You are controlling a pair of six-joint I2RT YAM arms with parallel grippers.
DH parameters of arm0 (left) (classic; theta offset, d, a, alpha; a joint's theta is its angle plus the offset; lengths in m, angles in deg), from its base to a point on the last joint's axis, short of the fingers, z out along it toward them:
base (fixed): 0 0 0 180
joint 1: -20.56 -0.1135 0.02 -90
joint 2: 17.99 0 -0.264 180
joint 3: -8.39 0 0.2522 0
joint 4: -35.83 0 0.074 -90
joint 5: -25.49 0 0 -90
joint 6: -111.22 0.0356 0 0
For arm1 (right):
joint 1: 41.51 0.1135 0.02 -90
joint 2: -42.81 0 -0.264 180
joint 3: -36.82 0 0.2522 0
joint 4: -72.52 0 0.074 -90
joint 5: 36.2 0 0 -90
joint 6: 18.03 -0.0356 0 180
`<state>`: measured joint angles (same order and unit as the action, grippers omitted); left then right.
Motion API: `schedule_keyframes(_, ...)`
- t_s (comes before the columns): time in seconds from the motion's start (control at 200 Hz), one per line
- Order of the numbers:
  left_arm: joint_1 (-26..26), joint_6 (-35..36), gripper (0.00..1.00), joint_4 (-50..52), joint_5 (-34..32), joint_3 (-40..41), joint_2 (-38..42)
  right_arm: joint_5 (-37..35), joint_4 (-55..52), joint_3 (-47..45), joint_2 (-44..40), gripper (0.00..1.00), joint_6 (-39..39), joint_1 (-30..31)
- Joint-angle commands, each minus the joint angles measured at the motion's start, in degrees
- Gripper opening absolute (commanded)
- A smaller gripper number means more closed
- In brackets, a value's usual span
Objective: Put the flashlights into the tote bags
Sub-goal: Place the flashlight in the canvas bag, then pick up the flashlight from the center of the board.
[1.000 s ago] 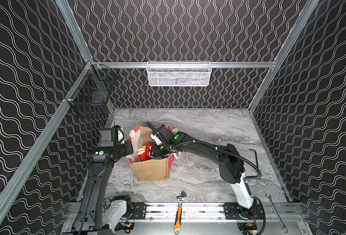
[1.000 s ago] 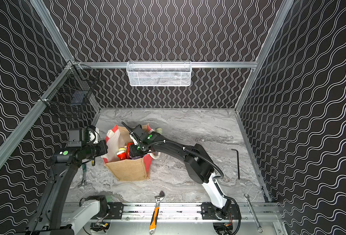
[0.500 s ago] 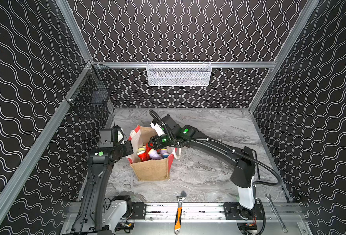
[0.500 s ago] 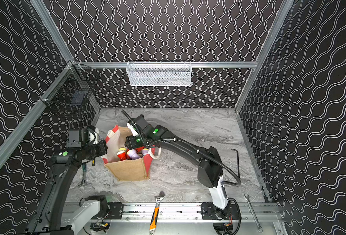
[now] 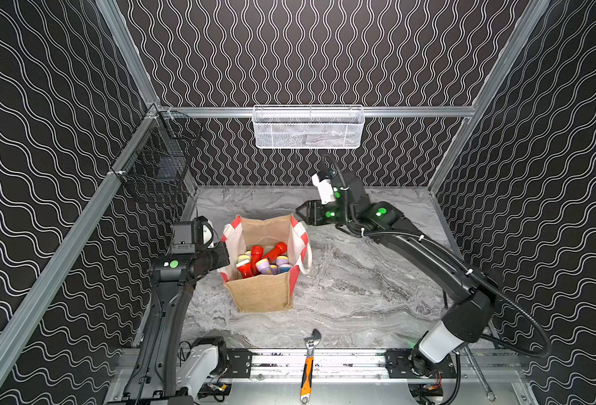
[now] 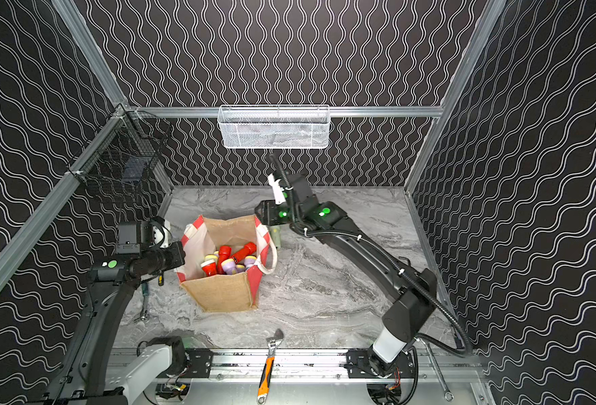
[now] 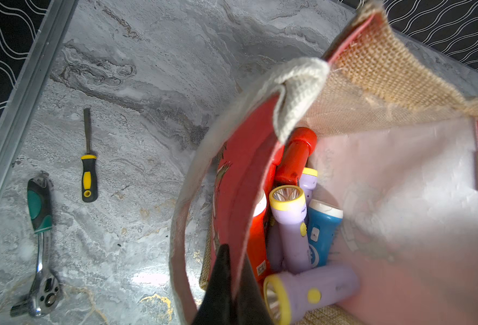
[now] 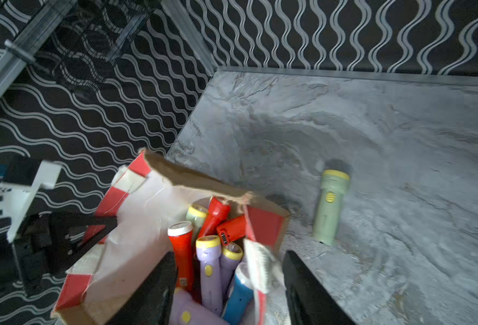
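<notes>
Flashlights [image 5: 262,261] fill tote bag [image 5: 261,298]; right gripper [image 5: 302,214] has lifted out.

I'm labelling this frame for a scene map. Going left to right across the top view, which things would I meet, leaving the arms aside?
In a top view: black wire basket → tote bag → silver spanner. The orange-handled wrench overlaps the bag's right edge, so it is left out.
</notes>
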<state>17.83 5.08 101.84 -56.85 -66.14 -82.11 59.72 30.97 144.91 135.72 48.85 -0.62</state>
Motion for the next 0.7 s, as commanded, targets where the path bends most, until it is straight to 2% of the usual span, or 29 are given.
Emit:
schedule_keyframes(0.0, -0.09, 0.89, 0.02, -2.87, -0.59, -0.66, -0.31, -0.96, 3.0, -4.17, -2.81, 0.62, -1.49, -3.1)
schedule_keyframes(0.135, -0.09, 0.93, 0.02, -3.05, -1.16, -0.31, -0.08, -1.07, 3.09, -9.29, -4.27, 0.61, -1.93, -7.55)
schedule_keyframes(0.29, -0.09, 0.76, 0.02, -2.96, -1.09, -0.19, -0.39, -0.03, 3.7, -12.11, -2.54, 0.61, -2.27, -9.56)
schedule_keyframes(0.425, -0.1, 0.74, 0.02, -2.68, -1.22, -0.69, -0.55, 0.79, 4.76, -12.95, 1.18, 0.61, -2.13, -10.08)
schedule_keyframes(0.696, -0.11, 0.86, 0.03, -2.24, -1.6, -0.68, -0.41, 7.2, 5.05, -11.1, 11.2, 0.63, -1.52, -12.09)
